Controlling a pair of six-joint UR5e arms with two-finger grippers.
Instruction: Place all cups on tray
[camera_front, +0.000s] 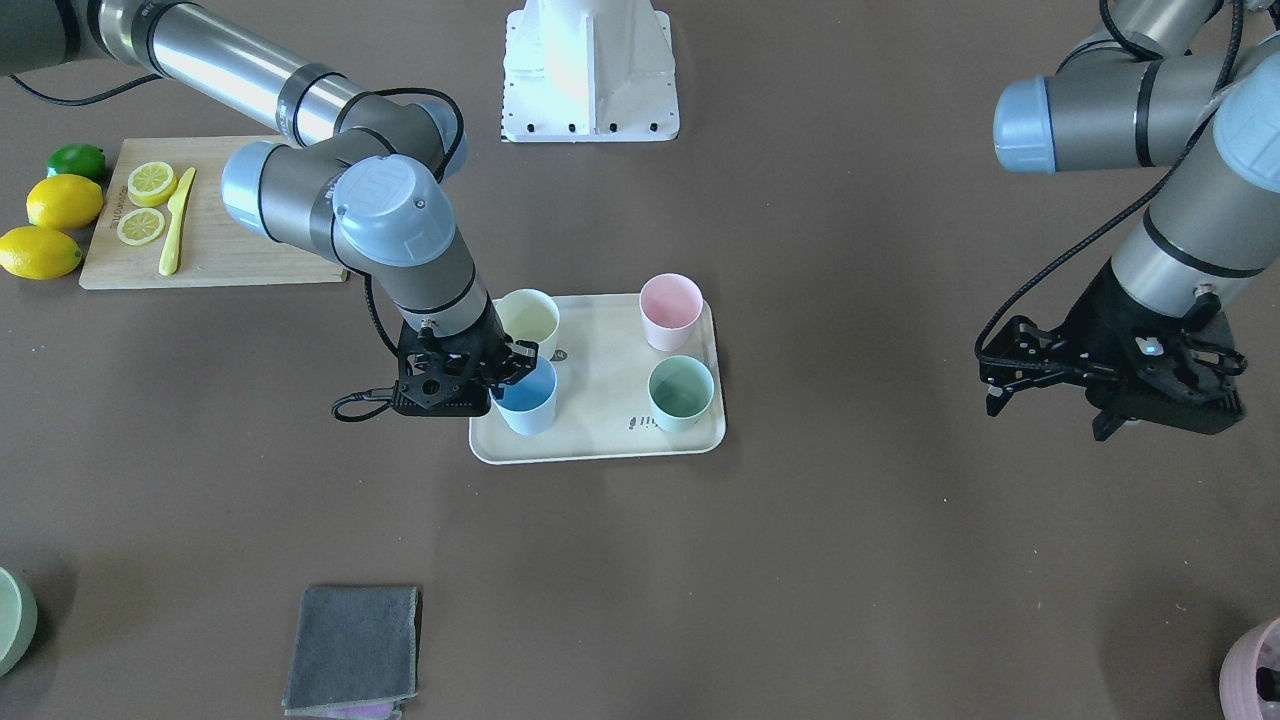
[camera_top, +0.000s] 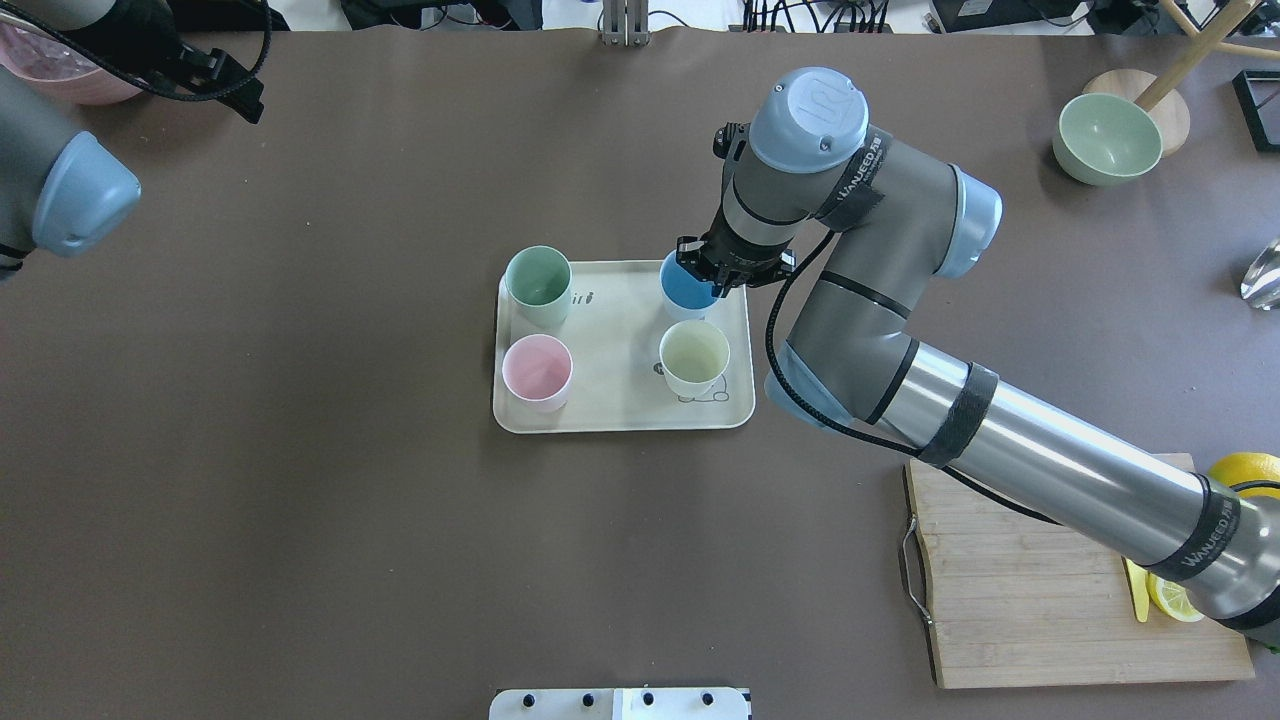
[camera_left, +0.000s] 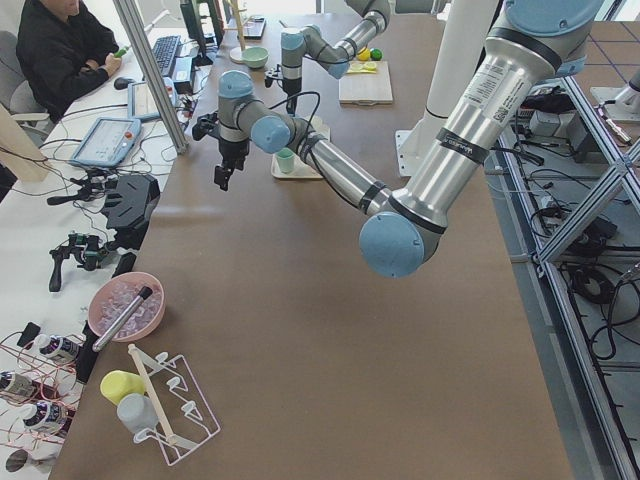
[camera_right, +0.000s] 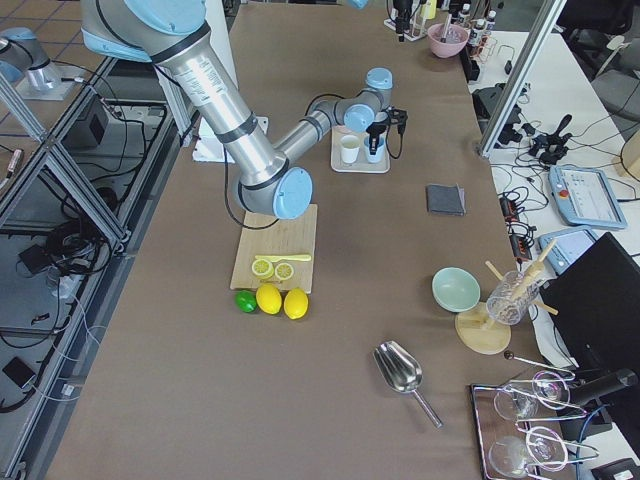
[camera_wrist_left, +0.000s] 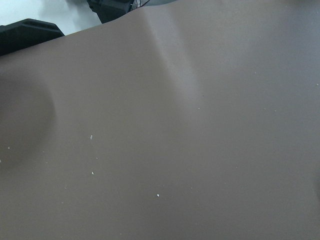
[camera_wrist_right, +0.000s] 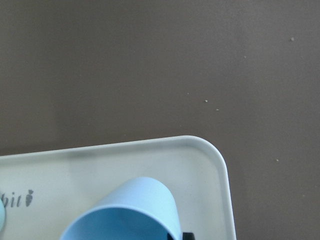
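The blue cup (camera_front: 530, 405) stands upright directly under the right claw (camera_front: 510, 368), its long axis vertical, at the corner of the tray (camera_front: 600, 380) nearest that arm. The jaws look pinched onto the cup's wall at the rim, apparently one finger inside and one outside. Its base rests on the tray. The yellow cup (camera_front: 530, 315) stands just beside it, while the pink cup (camera_front: 670, 310) and green cup (camera_front: 680, 392) stand at the tray's other end, so any lift should go straight up. The left claw (camera_front: 1050, 415) hangs well apart over the bare brown desk (camera_front: 800, 550), jaws seemingly parted and empty. The tray floor looks flat and smooth.
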